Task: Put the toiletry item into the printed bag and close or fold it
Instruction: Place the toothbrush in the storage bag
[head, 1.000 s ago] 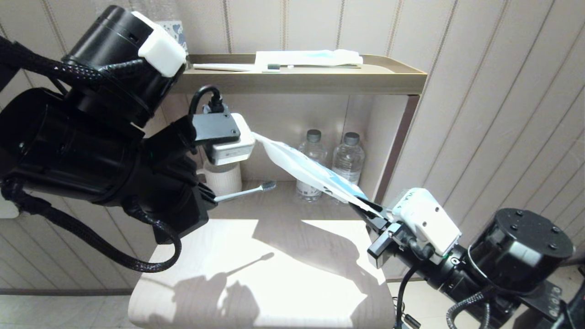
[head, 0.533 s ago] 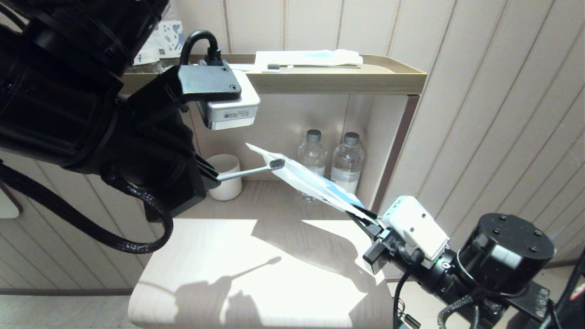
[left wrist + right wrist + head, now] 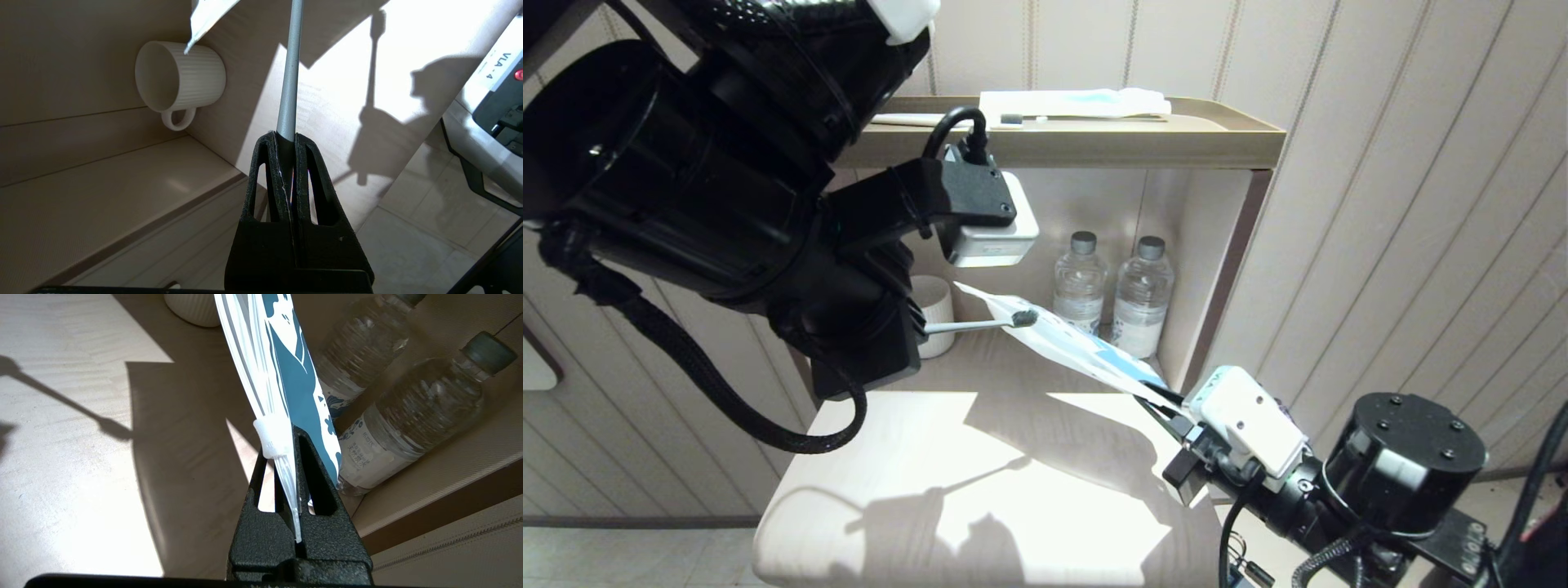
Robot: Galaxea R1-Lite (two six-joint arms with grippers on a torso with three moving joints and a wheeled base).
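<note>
left tool point(image 3: 287, 141): clamped tight on the grey handle of the toothbrush point(image 3: 980, 324); it hangs on the left above the desk point(image 3: 915, 457), its big black arm filling the upper left of the head view
toothbrush: held level in the air, handle in the left tool, bristled head pointing right; the head lies against the upper end of the bag point(image 3: 1066, 343), whether inside the mouth or only on the face I cannot tell
right tool point(image 3: 286, 465): closed on the lower end of the bag, pinching the white strip edge and its small clip; it sits low on the right, near the desk's right edge
bag: white with dark teal print, held off the desk, slanting from the right tool up and left toward the mug point(image 3: 934, 325); the printed part is at the lower end by the right tool, the plain white end reaches the brush head
mug: white, ribbed, standing at the far left of the alcove, just behind the toothbrush handle
bottles point(image 3: 1111, 290): two clear water bottles with grey caps, upright side by side at the far right of the alcove, behind the bag
shelf point(image 3: 1176, 139): tan tray above the alcove, carrying a flat white and light blue packet point(image 3: 1074, 101) and another toothbrush point(image 3: 1045, 119) with dark bristles beside it
desk: pale wood, a bright sunlit patch on its near part with shadows of the brush and arms across it
</note>
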